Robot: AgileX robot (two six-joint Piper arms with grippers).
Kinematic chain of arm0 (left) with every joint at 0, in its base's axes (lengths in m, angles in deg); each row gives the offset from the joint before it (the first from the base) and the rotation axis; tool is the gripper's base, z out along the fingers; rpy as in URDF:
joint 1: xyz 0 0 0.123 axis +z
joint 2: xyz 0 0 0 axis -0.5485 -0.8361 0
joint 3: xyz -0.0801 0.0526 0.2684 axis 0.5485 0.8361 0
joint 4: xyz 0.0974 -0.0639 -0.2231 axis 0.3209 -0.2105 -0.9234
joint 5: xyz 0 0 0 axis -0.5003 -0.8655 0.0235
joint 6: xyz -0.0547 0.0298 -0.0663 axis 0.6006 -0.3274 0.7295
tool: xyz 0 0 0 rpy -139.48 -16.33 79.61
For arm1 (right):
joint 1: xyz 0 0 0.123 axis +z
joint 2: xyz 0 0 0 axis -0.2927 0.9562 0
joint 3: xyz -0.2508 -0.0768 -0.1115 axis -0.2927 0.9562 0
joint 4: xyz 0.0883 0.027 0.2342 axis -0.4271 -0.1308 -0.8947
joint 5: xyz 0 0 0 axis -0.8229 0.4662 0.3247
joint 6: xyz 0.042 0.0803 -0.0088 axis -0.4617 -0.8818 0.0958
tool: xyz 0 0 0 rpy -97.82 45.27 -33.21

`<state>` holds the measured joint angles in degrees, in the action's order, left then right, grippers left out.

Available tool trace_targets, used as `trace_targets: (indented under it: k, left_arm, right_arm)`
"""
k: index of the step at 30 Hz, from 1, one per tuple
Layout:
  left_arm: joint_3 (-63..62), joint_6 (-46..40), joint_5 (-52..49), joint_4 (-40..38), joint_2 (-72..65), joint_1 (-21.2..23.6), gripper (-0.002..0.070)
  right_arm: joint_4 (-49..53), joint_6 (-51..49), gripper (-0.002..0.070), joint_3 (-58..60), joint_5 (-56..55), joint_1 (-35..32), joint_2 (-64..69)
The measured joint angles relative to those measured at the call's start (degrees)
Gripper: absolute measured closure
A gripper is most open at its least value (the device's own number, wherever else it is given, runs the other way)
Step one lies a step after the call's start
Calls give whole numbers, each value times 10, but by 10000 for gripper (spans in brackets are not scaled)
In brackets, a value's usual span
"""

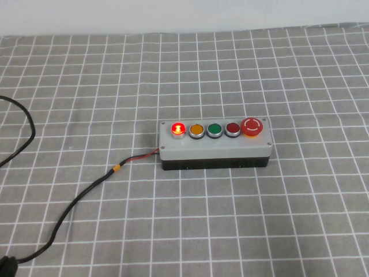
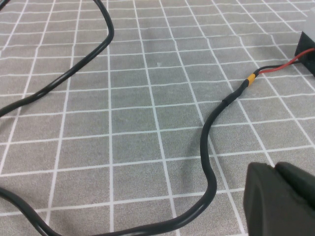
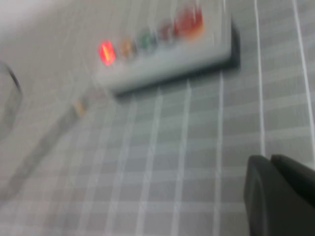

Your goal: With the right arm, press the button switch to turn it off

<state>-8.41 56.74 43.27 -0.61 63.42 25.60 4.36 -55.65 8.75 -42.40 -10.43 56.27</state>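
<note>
Grey cloth with a white grid spread over the whole worktop, pale wall along the far edge. Near the middle of the worktop, slightly toward the right edge: grey rectangular five-button box on a black base, long side parallel to the near edge. On its top, in a row from the left end: small bright red translucent round button switch on a raised silver collar, glowing lit; then a yellow-orange round button, a green round button, a darker red flat button, and at the right end a large red mushroom button with white arrows on a yellow ring. From the box's left end, red and black leads joined by a small yellow sleeve to a thick black cable curving toward the near left corner; a second loop of black cable near the left edge. Only a bit of the left tool visible from the high camera, at the near left corner. Left tool: black, seen only partly in its wrist camera, above the cable between the box and the near left corner, touching nothing; clenched shut. Right tool: black, likewise only partly seen in its own blurred wrist camera, above bare cloth on the near side of the box, well apart from the lit button switch; clenched shut too.
</note>
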Motion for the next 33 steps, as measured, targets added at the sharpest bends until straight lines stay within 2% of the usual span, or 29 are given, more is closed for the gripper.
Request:
trace_targets:
  k: [5,9,22,28,33]
  left_arm:
    - [0,0,0,0,0,0,678]
    - [0,0,0,0,0,0,678]
    - [0,0,0,0,0,0,678]
    - [0,0,0,0,0,0,678]
    - [0,0,0,0,0,0,678]
  right_arm:
    - [89,1,693,-130,105,0,186]
    - [119,23,692,-225,155,11,317]
    - [217,3,693,-549,161,213,653]
    - [244,3,693,-718,170,266,786]
    - [260,3,693,-842,193,281,888]
